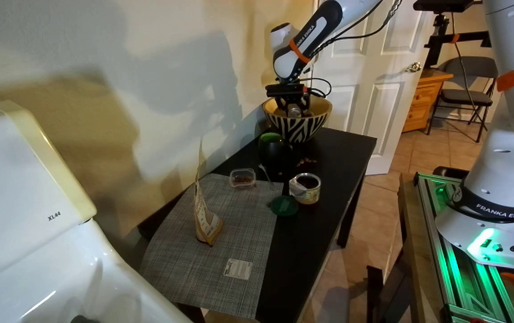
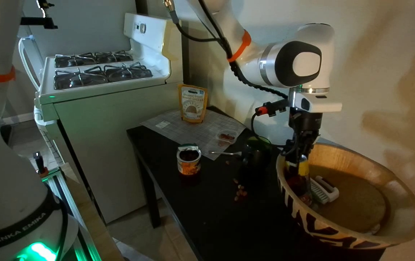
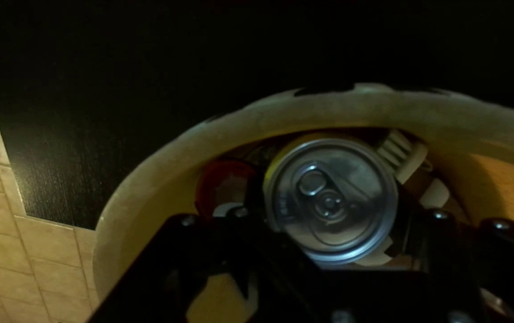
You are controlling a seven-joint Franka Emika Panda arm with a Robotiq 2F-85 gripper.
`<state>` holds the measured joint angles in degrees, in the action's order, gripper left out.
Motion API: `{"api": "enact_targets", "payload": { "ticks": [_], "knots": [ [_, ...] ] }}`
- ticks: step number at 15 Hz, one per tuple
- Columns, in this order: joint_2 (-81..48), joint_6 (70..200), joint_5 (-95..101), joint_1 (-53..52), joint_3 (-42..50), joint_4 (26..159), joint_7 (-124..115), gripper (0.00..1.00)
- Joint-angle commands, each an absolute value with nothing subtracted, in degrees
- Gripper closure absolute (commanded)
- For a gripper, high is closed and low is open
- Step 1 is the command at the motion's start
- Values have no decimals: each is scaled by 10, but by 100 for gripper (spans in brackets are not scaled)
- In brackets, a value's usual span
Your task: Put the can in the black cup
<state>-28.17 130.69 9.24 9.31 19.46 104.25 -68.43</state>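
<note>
The can (image 3: 328,193), with a silver pull-tab top and yellow at its side, is upright inside the zebra-striped bowl (image 3: 149,175). It also shows in both exterior views (image 1: 294,112) (image 2: 304,167). My gripper (image 3: 332,208) points down into the bowl with a finger against each side of the can, closing on it. The gripper (image 2: 298,156) is close to the bowl's rim. I cannot tell whether the can touches the bowl's bottom. The black cup (image 1: 271,154), green inside, stands upright on the table beside the bowl; it also shows in an exterior view (image 2: 255,156).
The bowl also holds a white brush (image 2: 324,190) and a red-rimmed item (image 3: 225,188). On the black table are an open tin (image 2: 188,163), a green lid (image 1: 284,205), a utensil (image 2: 225,153), a clear tub (image 1: 242,178), scattered nuts (image 2: 240,192) and a standing pouch (image 2: 192,103).
</note>
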Motion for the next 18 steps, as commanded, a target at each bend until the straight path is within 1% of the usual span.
{"api": "enact_targets", "payload": {
  "ticks": [1, 6, 11, 18],
  "knots": [
    [-242, 1317, 115, 82, 211, 1068, -696, 61],
    [-138, 1332, 141, 80, 220, 1106, -686, 61],
    [-50, 1321, 138, 85, 186, 1123, -661, 61],
    [-24, 1286, 20, 81, 112, 1134, -533, 61]
  ]
}}
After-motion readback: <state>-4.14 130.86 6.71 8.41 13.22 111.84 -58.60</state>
